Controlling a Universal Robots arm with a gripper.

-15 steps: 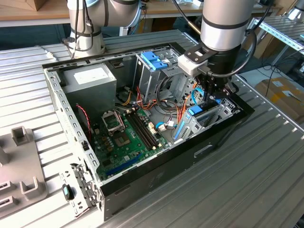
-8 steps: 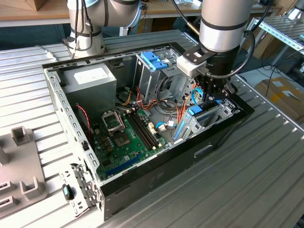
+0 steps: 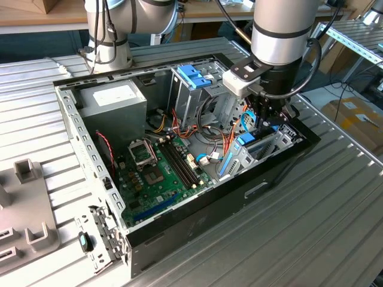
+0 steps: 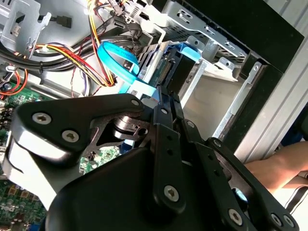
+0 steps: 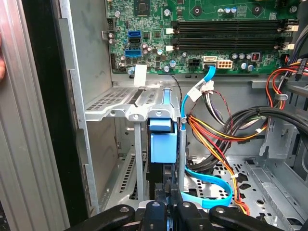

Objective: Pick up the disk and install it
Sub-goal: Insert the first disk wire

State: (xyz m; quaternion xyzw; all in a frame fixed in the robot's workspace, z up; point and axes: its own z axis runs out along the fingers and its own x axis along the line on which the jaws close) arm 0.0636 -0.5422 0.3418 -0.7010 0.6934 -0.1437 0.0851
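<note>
The disk (image 5: pixel 163 145) stands on edge in a slot of the silver drive bay (image 5: pixel 122 108), at the corner of the open computer case (image 3: pixel 78 128). Its light blue carrier rail runs along the visible edge. In the second wrist view the disk (image 4: pixel 174 72) shows a dark body and a blue rail, partly inside the bay. My gripper (image 5: pixel 168 188) is shut on the disk's near edge, its two black fingers pressed close on either side. In the exterior view the gripper (image 3: pixel 262 119) hangs straight down over the disk (image 3: pixel 246 140) near the case wall on the exterior view's right.
A blue flat cable (image 5: pixel 208 196) and a bundle of coloured wires (image 5: pixel 216 139) lie right beside the bay. The motherboard (image 3: pixel 158 173) covers part of the case floor. A blue bracket (image 3: pixel 194 75) tops the taller drive cage. A person's arm (image 4: pixel 274 168) rests outside the case wall.
</note>
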